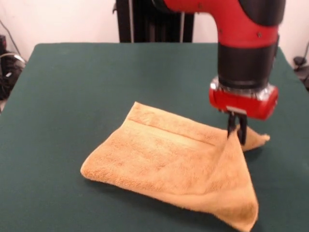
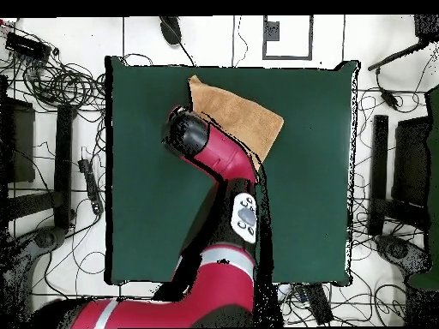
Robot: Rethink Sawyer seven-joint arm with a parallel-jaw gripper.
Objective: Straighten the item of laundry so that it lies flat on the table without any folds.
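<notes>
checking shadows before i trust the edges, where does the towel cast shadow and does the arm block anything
Front view: soft even light, a faint shadow under the towel along its near edge and beside the raised fold at the gripper; no glare on the table. Overhead view: the arm covers part of the towel and hides the gripper.

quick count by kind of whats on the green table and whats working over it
towel: 1, orange-tan, a fold raised at one side
table: 1, dark green
robot arm: 1, red and black
pincer: 1, shut on the towel's raised fold
total: 4
</notes>
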